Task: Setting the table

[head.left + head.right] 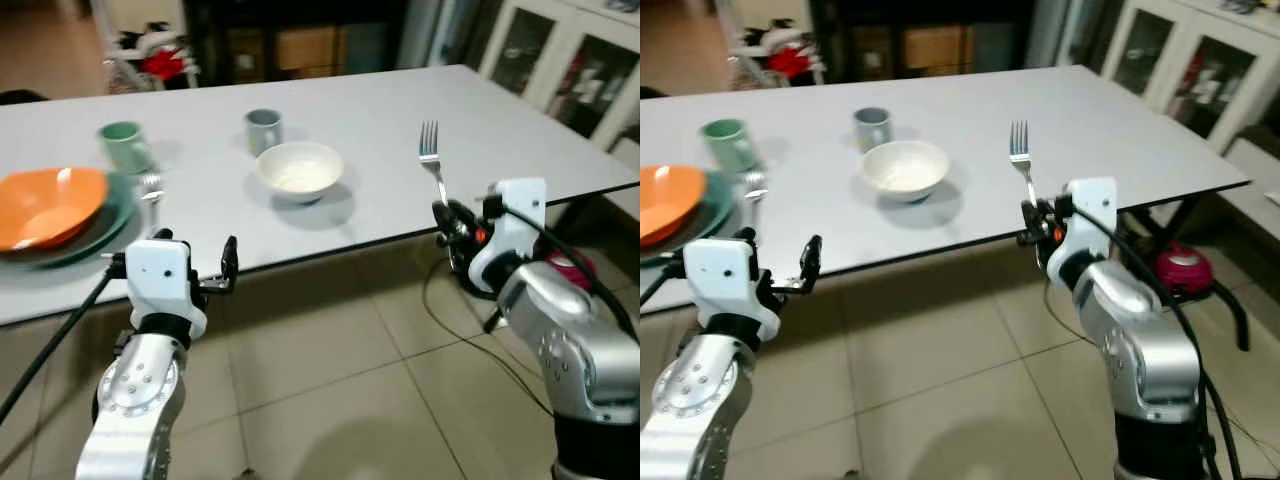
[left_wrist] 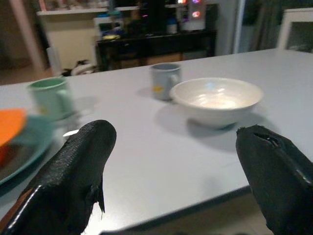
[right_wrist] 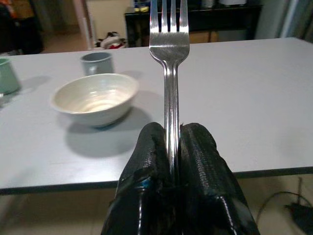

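In the head views, the right gripper (image 1: pixel 441 212) stands at the near edge of the table (image 1: pixel 520 140) with its fingers closed on the handle of a silver fork (image 1: pixel 431 158), tines up, so I judge the step to be bringing the fork to its place; the next move calls for carrying it over the table and laying it flat near the white bowl (image 1: pixel 299 169). The left gripper (image 1: pixel 190 265) waits wide open and empty before the table edge, near the orange bowl (image 1: pixel 45 204) on its dark plate (image 1: pixel 112 218). In the right wrist view the fork (image 3: pixel 168 54) is thin, shiny and upright, pinched low on its handle, and in the left wrist view the two fingers (image 2: pixel 73 171) stand far apart, with the bowl (image 2: pixel 217 98), a grey mug (image 2: pixel 164 81) and a green mug (image 2: pixel 51 97) beyond them.
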Available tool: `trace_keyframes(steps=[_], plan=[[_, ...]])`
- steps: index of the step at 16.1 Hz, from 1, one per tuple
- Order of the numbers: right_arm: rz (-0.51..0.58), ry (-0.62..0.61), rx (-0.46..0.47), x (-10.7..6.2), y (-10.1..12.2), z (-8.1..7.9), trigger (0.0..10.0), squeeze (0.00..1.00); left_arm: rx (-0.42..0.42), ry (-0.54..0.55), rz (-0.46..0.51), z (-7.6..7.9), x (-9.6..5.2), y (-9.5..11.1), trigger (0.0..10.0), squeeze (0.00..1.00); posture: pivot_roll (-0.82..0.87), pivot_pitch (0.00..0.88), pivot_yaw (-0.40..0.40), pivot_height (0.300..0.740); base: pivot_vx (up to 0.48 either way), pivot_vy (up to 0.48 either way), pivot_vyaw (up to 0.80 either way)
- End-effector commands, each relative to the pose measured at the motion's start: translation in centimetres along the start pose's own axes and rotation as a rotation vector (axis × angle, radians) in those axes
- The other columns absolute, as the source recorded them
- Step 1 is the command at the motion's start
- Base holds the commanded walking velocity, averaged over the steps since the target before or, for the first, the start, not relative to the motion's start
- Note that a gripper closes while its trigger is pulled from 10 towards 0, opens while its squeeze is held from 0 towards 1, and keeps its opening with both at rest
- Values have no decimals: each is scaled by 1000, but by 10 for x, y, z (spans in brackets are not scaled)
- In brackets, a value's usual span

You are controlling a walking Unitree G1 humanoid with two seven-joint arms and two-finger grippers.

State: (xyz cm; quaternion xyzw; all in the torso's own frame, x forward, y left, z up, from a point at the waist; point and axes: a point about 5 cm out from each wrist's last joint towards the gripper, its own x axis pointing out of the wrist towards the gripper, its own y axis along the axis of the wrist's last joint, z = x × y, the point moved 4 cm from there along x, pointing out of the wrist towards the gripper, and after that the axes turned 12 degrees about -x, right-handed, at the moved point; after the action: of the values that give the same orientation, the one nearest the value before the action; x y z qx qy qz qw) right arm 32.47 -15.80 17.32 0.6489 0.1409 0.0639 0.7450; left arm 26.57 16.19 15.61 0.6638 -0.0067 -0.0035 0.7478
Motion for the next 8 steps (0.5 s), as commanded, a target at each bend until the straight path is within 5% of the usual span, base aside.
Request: trace_keyframes(steps=[1, 8], plan=[[-32, -6, 13, -1, -6, 7, 10000, 0, 0, -13, 13, 7, 2, 3, 10000, 0, -90, 26, -1, 740, 337, 0, 0], [-45, 97, -36, 8, -7, -13, 10000, 0, 27, -42, 8, 6, 3, 5, 10000, 0, -77, 29, 17, 740, 340, 0, 0]])
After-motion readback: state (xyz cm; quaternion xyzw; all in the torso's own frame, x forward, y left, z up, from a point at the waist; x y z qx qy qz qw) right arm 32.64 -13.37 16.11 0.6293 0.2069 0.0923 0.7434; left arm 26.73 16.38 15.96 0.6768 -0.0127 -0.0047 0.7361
